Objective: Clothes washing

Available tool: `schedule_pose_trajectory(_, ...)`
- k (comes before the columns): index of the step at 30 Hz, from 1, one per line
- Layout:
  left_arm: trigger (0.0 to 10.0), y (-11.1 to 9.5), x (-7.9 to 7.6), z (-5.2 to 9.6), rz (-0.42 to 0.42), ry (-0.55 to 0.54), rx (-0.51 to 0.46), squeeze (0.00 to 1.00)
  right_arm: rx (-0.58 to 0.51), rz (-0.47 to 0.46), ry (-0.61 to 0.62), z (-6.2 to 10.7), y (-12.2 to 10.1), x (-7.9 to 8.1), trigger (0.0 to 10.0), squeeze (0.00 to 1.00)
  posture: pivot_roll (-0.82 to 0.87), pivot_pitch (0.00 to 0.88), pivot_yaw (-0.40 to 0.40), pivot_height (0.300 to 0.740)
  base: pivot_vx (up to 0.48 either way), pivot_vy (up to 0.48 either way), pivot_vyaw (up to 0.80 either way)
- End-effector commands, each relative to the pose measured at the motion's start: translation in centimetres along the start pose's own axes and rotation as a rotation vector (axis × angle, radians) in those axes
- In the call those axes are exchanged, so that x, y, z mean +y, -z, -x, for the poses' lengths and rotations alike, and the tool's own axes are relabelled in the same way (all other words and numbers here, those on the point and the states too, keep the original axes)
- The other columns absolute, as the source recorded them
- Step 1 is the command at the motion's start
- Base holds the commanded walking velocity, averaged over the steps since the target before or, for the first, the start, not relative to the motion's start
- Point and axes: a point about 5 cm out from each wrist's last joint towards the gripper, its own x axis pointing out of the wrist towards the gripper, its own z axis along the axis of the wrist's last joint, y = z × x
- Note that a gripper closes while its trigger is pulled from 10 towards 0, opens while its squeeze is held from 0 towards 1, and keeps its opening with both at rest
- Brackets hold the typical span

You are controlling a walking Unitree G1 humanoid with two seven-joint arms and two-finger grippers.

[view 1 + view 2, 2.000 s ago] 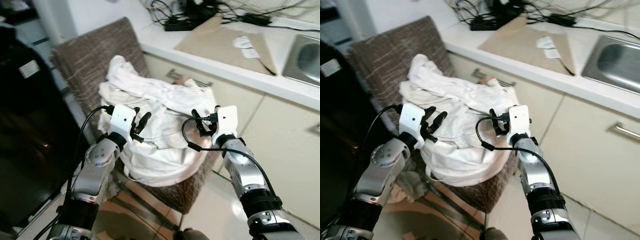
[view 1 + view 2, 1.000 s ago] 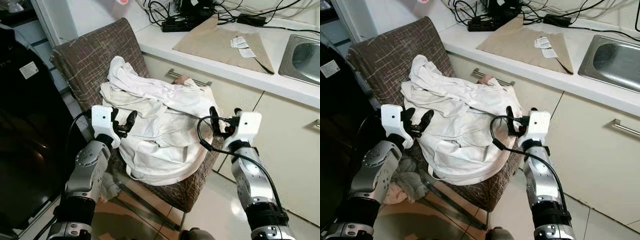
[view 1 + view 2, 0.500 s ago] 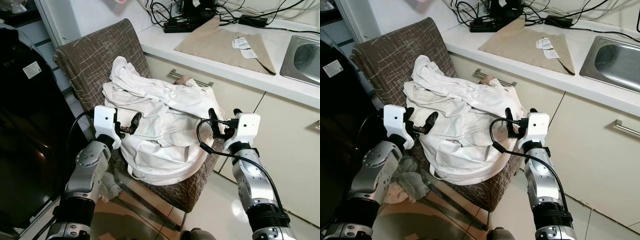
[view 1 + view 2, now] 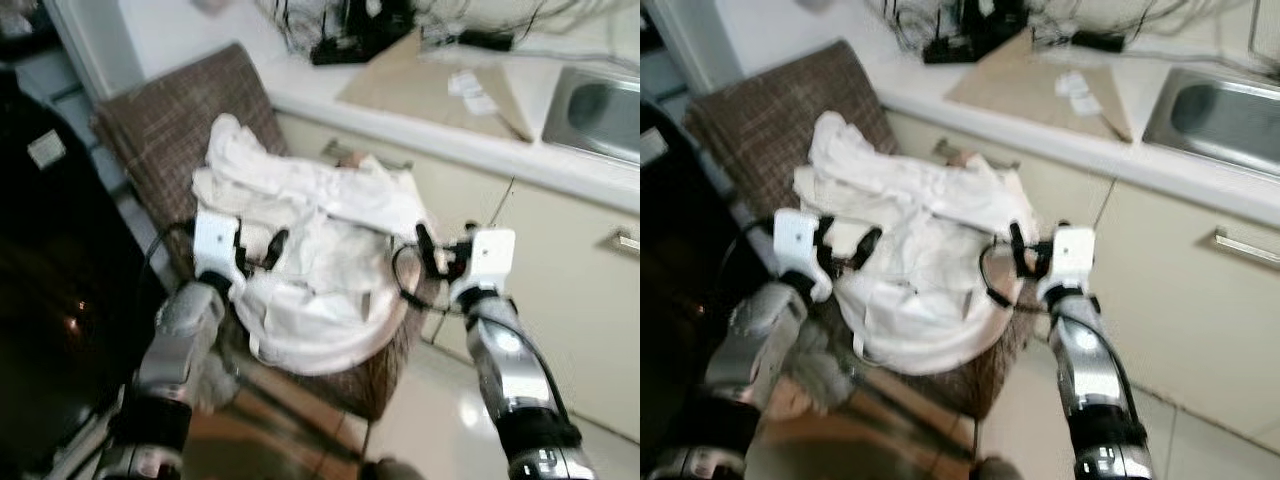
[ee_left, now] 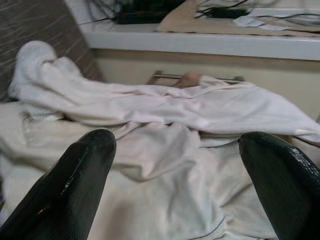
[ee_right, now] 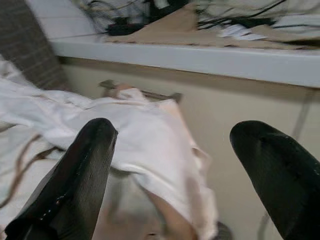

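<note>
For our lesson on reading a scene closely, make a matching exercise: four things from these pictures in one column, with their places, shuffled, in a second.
1. white clothes
2. sink
3. left gripper
4. right gripper

A. set in the countertop
B. at the pile's edge nearest the cabinet
C. heaped on the brown chair
D. at the pile's edge nearest the chair back

Pairs: 1-C, 2-A, 3-D, 4-B

Crumpled matt white cloth laundry (image 4: 320, 250), coarse brown woven chair upholstery (image 4: 160, 130), glossy white countertop (image 4: 1040, 125), brushed metal sink (image 4: 1230, 110), glossy floor tiles (image 4: 440, 420).
</note>
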Motion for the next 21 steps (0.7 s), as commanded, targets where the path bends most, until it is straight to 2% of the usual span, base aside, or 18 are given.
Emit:
schedule_pose_trajectory(1,10.0,0.1,0.6,0.3,-0.024,-0.021,0.008,0.00,-0.005,-0.005,-0.028,-0.2,-0.1,0.6,10.0,0.00,-0.14,0.000,0.025,0.719,0.000,0.000,0.00)
schedule_pose_trajectory(6,10.0,-0.1,0.5,0.2,-0.043,-0.023,0.000,0.00,-0.003,-0.003,-0.035,-0.3,-0.1,0.9,10.0,0.00,-0.14,0.000,0.023,0.719,0.000,0.000,0.00)
schedule_pose_trajectory(16,10.0,-1.1,-0.2,-0.3,-0.062,0.029,-0.039,0.00,-0.010,0.004,-0.034,-0.4,-0.2,0.8,10.0,0.00,-0.15,0.000,0.032,0.719,0.442,0.000,0.00)
schedule_pose_trajectory(21,10.0,-1.2,-0.2,-0.4,-0.087,0.026,-0.038,0.00,0.004,0.024,-0.037,-0.4,0.0,0.8,10.0,0.00,-0.16,0.000,0.038,0.719,0.451,0.000,-0.58)
